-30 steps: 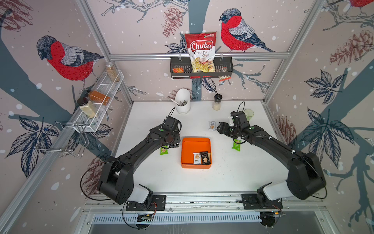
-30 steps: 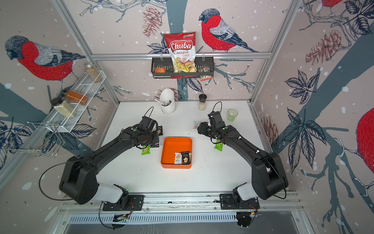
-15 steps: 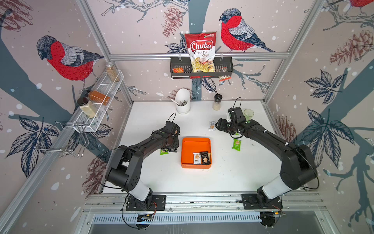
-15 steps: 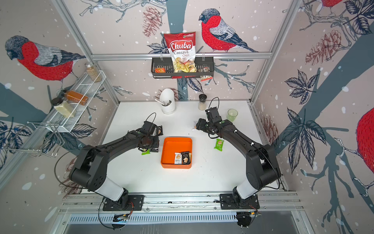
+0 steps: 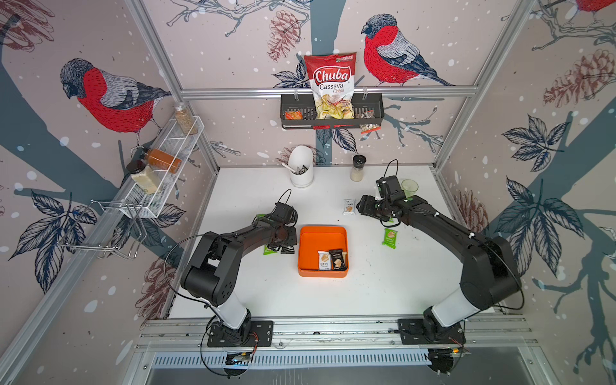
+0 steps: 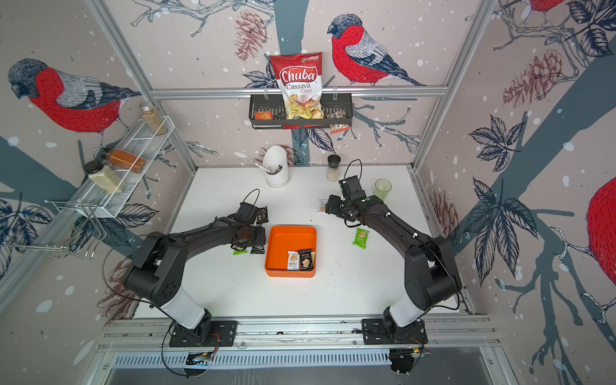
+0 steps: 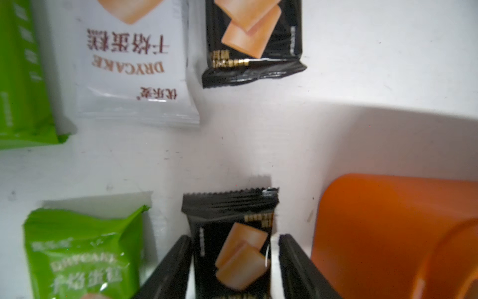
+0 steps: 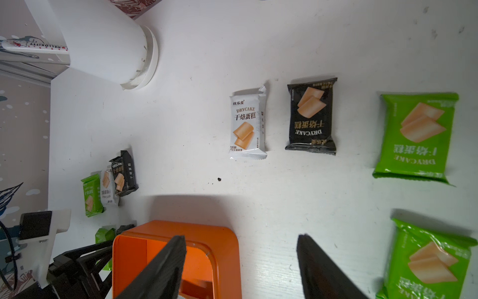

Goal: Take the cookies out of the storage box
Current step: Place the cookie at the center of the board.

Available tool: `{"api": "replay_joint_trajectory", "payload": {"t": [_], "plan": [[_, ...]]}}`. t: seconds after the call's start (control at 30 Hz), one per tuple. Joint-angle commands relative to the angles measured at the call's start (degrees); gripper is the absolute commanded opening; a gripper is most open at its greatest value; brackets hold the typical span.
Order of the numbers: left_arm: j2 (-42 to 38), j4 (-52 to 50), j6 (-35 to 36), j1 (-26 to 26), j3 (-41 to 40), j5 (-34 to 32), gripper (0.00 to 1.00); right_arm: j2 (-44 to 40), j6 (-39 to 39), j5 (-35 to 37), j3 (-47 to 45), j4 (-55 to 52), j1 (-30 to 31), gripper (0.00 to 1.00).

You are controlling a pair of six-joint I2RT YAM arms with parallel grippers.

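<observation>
The orange storage box (image 5: 322, 233) (image 6: 293, 230) sits mid-table and holds a white packet (image 5: 324, 260) and a black packet (image 5: 337, 259) of cookies. My left gripper (image 5: 283, 245) (image 7: 234, 239) is low on the table just left of the box, open. A black packet (image 7: 230, 246) (image 5: 287, 249) lies between its fingers with a gap showing, beside a green packet (image 5: 269, 250). My right gripper (image 5: 361, 207) (image 8: 241, 238) hovers behind the box's far right corner, open and empty. Near it lie a white packet (image 5: 349, 206) and a green packet (image 5: 389, 238).
More packets lie on the table: white (image 8: 247, 124), black (image 8: 311, 116), green (image 8: 416, 134) (image 8: 426, 264). At the back stand a white utensil holder (image 5: 301, 166), a spice jar (image 5: 357, 168) and a green cup (image 5: 409, 187). A black wall basket (image 5: 373, 115) and a wire rack (image 5: 160, 166) hang on the walls.
My left gripper has come down to the table left of the box and its jaws have opened; a black packet now lies there. The right gripper has barely moved.
</observation>
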Motion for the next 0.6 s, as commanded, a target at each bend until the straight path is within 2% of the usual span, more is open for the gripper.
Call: {"api": "replay_joint_trajectory", "payload": {"t": [0.0,0.1,0.37,0.57], "plan": [[-1.16,-1.52,-0.14,0.1,0.66,-1.97,0.64,-0.9,-0.7,0.31,-0.42,-0.41,-0.04,0.73],[-2.74,-3.36,-0.45,0.09,1.67,-3.28,0.69,-1.52,-1.21,0.19,-0.65,-0.39,-0.21,0.73],[-9.82,-8.2,-4.42,-0.17,4.59,-3.96,0.69,-4.73,-2.5,-1.33,-2.67,0.32,-1.35,0.73],[-14.14,-10.17,-8.84,-3.93,5.82,-2.4,0.69,-7.58,-3.58,-3.15,-4.93,0.58,-2.85,0.73]]}}
